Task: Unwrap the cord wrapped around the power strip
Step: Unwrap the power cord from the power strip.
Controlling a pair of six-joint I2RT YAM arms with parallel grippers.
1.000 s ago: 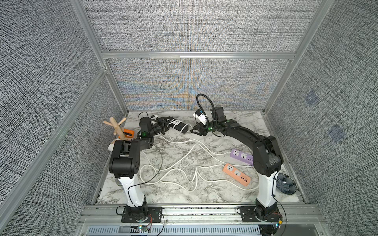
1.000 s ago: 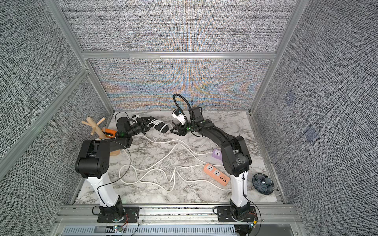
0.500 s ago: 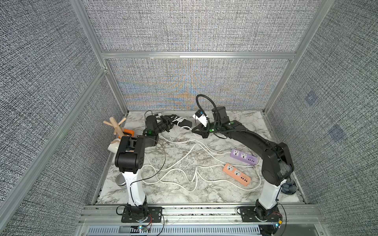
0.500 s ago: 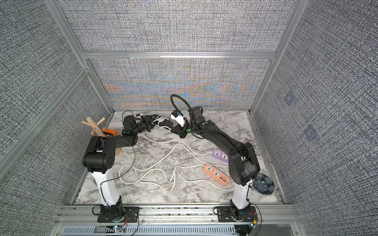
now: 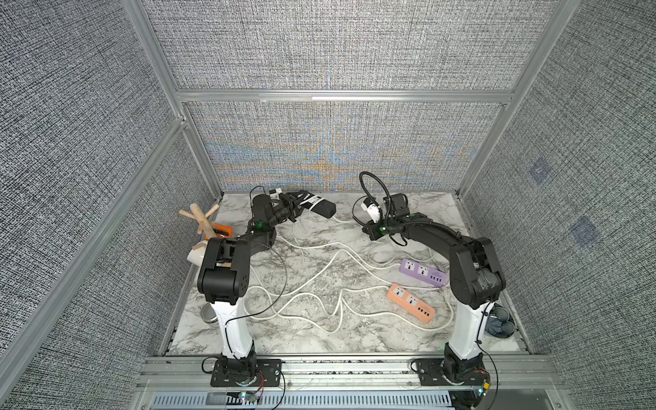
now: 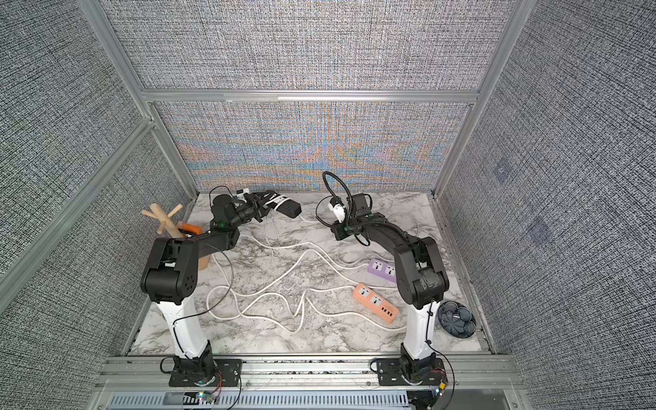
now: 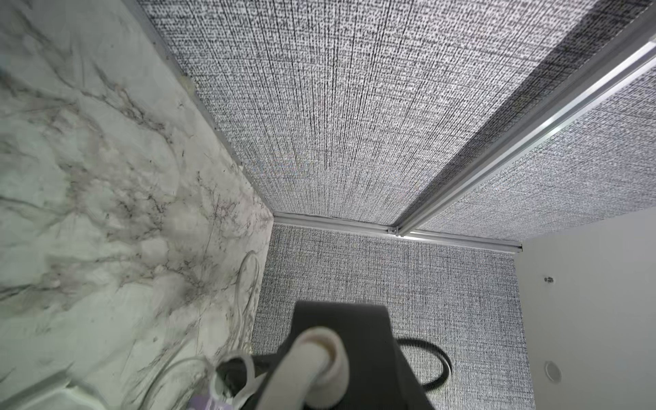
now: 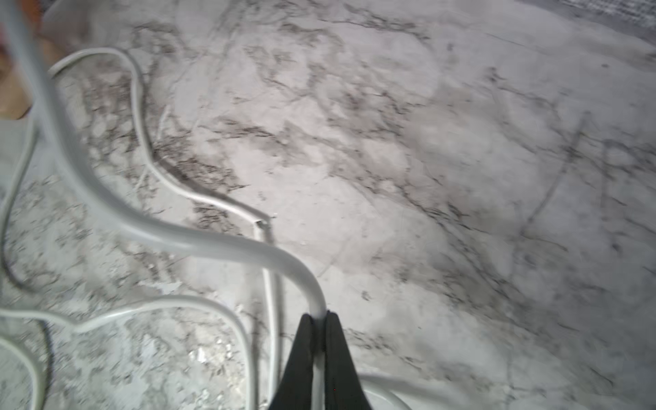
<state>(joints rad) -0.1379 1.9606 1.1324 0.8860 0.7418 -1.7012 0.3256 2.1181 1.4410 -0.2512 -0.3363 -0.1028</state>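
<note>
I see the black power strip [image 5: 321, 207] in the upper middle of a top view, close to the back wall. The left gripper [image 5: 297, 206] holds it by one end. Its jaws are partly closed on the body of the strip, and the strip seems a little raised and tilted over the marble table [image 5: 319, 340].

The right gripper [image 8: 319, 317] is at the lower middle of the right wrist view. Its two black fingers are pressed together and pinch the white cord [image 8: 198, 238]. From the pinch the cord goes up and curves away to the left of that frame, above the table.

As far as I can judge, the task is in the middle. A long part of the cord is already free, because it runs loose from the strip toward the right arm. But some white turns [image 5: 309, 200] are around the strip near the left gripper, and the left wrist view also shows a white loop lying over the black body. I cannot count the turns that are left.

What remains, I think, is to carry the pinched cord around the strip until these last turns come off.

The purple power strip [image 5: 422, 271] and the orange power strip [image 5: 410, 301] at the lower right lie flat with their cords spread out.
</note>
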